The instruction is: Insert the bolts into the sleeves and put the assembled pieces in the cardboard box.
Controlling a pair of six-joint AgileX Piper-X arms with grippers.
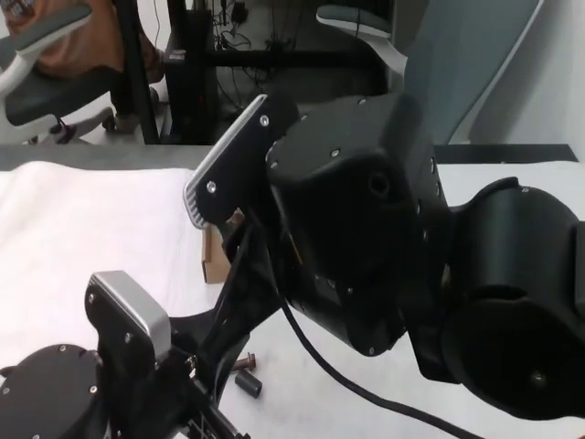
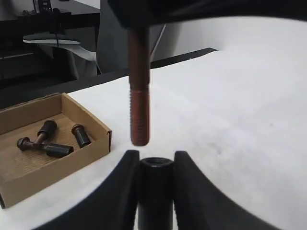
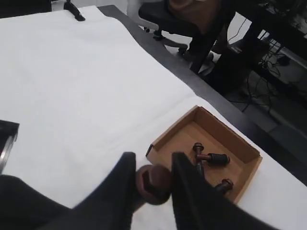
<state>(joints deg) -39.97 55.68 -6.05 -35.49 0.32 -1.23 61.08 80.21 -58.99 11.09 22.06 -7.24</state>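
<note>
The left hand (image 2: 156, 158) is closed narrow around a short black cylindrical sleeve (image 2: 156, 191), holding it upright between its two fingers with the open mouth facing up. Right over it hangs a copper-coloured metal bolt (image 2: 139, 96) with a threaded lower end, its long axis vertical and its tip pointing down. The right hand (image 3: 153, 165) pinches the bolt by its round head from above. The tip sits just above the sleeve's mouth without touching it. In the left wrist view it looks a little off the centre of the bore, though I cannot tell how much of that comes from the camera's angle. The two axes look close to parallel, so the coming move is probably a straight lowering of the bolt along its own length, after a small sideways nudge to centre it. Without that nudge the threads may catch on the rim and tip the sleeve in its grip. The shallow brown cardboard box (image 2: 57, 167) lies near on the white cloth-covered worktop (image 2: 240, 120), to one side of the pair, and already holds several assembled pieces (image 2: 45, 146). A loose dark sleeve-like part (image 1: 249, 384) lies on the cloth beside a loose bolt, so more pairs probably remain.
</note>
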